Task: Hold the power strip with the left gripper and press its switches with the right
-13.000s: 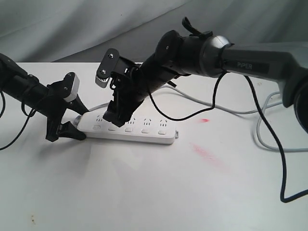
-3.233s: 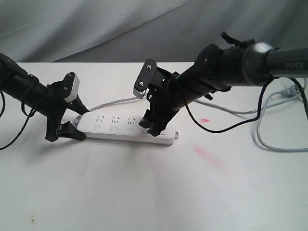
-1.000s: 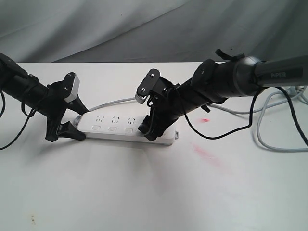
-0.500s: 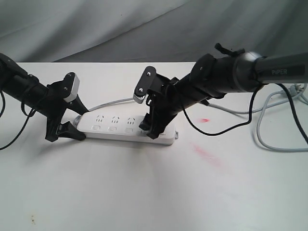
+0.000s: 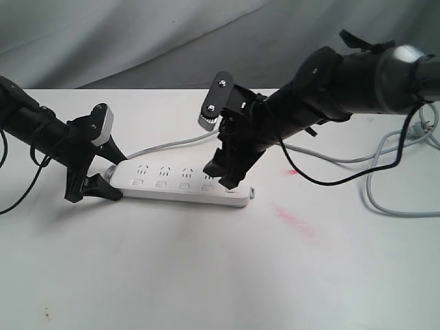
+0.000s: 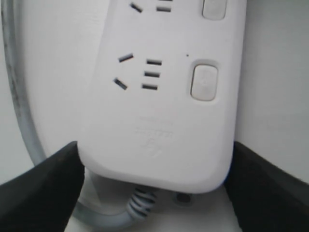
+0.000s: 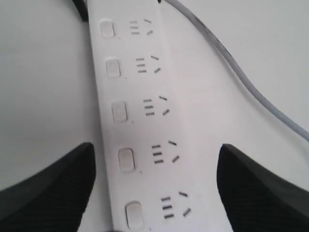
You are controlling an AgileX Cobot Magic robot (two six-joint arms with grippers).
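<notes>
l hand (image 5: 111,176) grips power strip (image 5: 175,184) cord (image 5: 165,146) end, r hand (image 5: 223,176) open over far end.

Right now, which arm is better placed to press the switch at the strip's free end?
Right. The right gripper hangs open over that end of the power strip, the last switch beneath it; the left gripper is clamped on the cord end.

The right tool (image 5: 230,177) hides the power strip's (image 5: 172,179) end socket (image 7: 133,215) in the exterior view.
</notes>
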